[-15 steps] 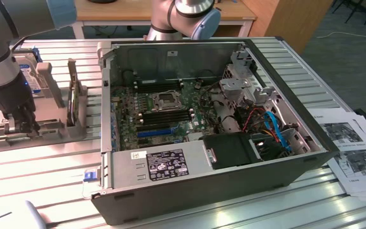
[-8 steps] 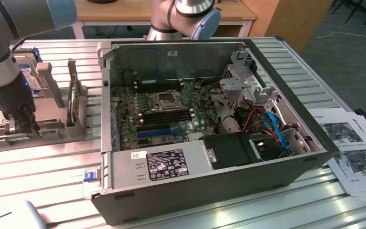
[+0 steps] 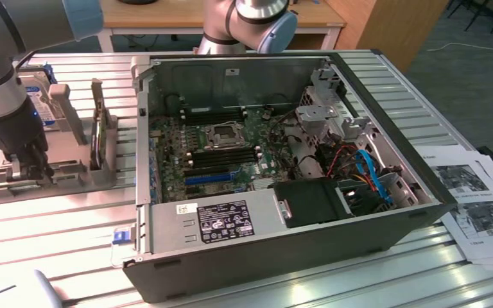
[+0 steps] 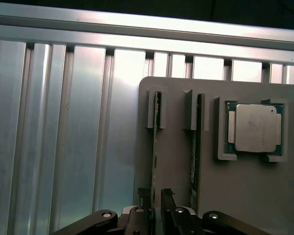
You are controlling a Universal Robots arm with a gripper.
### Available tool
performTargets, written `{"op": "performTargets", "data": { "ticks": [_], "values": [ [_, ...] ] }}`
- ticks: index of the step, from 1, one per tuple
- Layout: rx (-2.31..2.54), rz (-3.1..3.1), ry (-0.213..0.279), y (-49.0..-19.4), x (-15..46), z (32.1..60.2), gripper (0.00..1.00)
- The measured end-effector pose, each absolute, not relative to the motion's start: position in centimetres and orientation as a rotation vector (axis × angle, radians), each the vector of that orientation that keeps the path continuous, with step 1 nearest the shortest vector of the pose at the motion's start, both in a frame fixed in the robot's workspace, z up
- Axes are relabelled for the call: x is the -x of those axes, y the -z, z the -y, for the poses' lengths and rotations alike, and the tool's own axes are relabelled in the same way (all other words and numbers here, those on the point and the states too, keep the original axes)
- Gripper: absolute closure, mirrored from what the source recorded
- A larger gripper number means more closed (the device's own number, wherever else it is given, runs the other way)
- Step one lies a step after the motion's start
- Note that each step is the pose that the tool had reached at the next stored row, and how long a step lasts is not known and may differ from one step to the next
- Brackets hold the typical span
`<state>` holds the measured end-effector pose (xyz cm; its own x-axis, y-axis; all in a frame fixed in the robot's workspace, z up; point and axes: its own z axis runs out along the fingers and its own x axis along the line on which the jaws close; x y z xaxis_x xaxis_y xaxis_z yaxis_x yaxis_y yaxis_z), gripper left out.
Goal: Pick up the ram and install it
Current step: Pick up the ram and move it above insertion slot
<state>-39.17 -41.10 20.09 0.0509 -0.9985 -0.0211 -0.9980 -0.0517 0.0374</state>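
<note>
Fingers open around the ram, upright in gray holder on ribbed metal table.

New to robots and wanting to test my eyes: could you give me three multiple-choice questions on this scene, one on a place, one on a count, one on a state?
1. Where is the gripper? A) inside the computer case B) at the grey holder C) raised high in the air
2. How many memory sticks stand in the holder's slots? A) two B) four C) none
3. The computer case is: A) shut B) open at the side C) wrapped in packaging
Answers: 1 B, it sits low on the holder beside the case. 2 A, the ram at the gripper and a second stick. 3 B, its motherboard shows.
</note>
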Motion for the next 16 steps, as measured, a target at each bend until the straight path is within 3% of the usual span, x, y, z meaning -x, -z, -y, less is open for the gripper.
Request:
{"op": "performTargets", "data": {
  "ticks": [16],
  "values": [
    [-2.268,2.155,0.064,-20.09,39.16,41.27,0.77]
  ]
}}
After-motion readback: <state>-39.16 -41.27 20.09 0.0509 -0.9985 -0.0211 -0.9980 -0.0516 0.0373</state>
